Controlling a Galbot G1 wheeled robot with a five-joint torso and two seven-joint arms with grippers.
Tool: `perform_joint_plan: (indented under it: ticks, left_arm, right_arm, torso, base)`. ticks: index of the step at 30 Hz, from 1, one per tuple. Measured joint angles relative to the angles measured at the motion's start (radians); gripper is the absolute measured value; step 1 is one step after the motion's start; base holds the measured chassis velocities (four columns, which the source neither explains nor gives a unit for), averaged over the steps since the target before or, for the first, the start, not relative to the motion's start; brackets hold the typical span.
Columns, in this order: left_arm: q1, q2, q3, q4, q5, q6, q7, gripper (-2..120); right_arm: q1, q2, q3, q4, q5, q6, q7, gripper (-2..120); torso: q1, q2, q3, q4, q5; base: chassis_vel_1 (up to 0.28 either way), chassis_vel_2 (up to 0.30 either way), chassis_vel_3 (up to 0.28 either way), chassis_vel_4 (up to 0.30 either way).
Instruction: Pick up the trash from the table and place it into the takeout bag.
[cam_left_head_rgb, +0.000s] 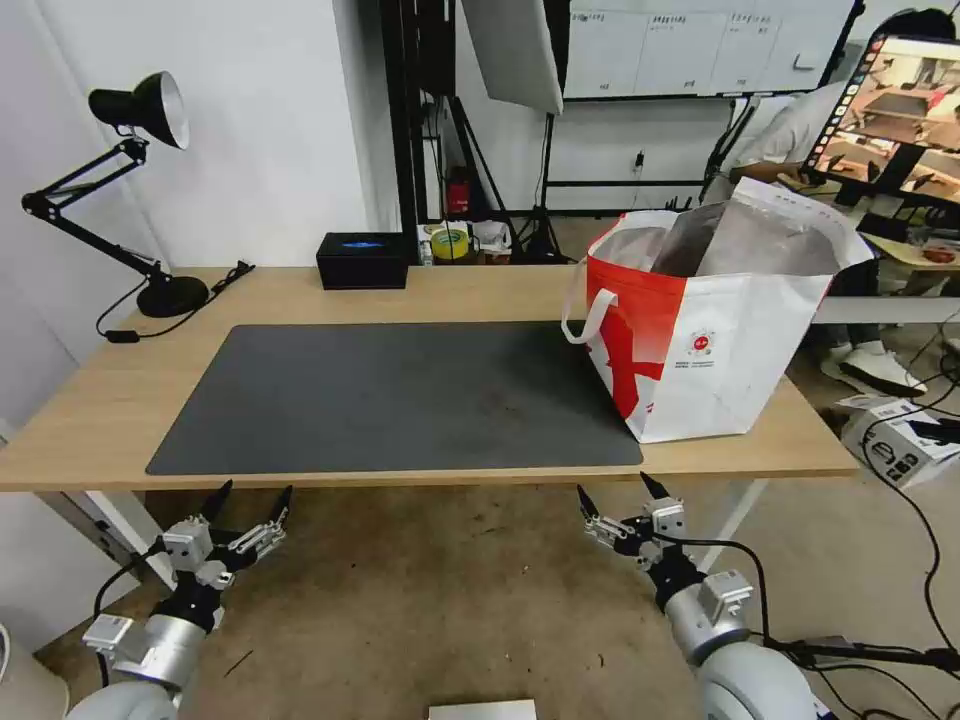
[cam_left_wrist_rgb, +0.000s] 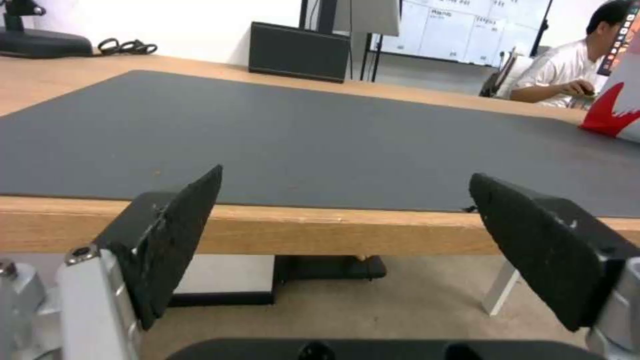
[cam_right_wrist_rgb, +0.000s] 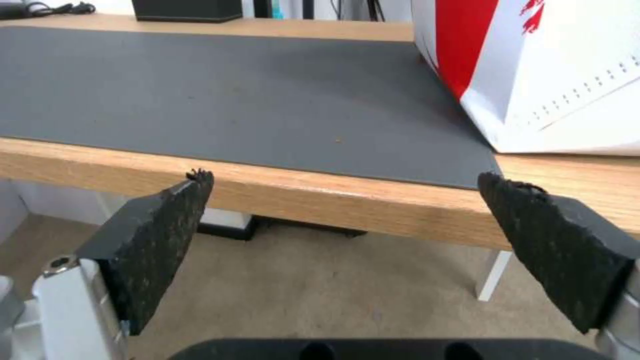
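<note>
Studio clutter fills the background, a whiteboard and light stands beyond the long light-wood worktop (cam_left_head_rgb: 300, 295), which carries a dark grey mat (cam_left_head_rgb: 400, 395), a black desk lamp (cam_left_head_rgb: 140, 110) at its far left corner and a black box (cam_left_head_rgb: 362, 260) at the far edge; the takeout bag (cam_left_head_rgb: 720, 340) stands upright on the right end of the worktop, partly overlapping the mat's right edge, its mouth open and its silver lining showing; the mat and the wood around it lie bare, and whether the trash sits inside the bag cannot be told, since its interior is mostly hidden by the folded lining; the left gripper (cam_left_head_rgb: 252, 497) points level from in front of the near edge of the worktop on the left, its jaws spread wide with nothing between them, and the right gripper (cam_left_head_rgb: 624, 492) points nearly level from in front of the near edge, close under the bag's near corner, jaws spread and empty; judged from this, the picking appears to be over, or nothing is left within reach to pick; doing this step well probably means keeping both arms low and clear of the worktop's edge, and keeping the right arm from snagging the bag's loop handle (cam_left_head_rgb: 590, 310) or tipping the bag.
</note>
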Motion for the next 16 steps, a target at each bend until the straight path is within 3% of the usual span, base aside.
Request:
perform_joint_plan:
  ticks: [16]
  left_arm:
    - [-0.001,0.002,-0.001,-0.001,-0.002,0.003,-0.002,100]
  right_arm:
    - [0.0,0.0,0.0,0.0,0.0,0.0,0.0,100]
  torso:
    - [0.0,0.0,0.0,0.0,0.0]
  base:
    - [0.0,0.0,0.0,0.0]
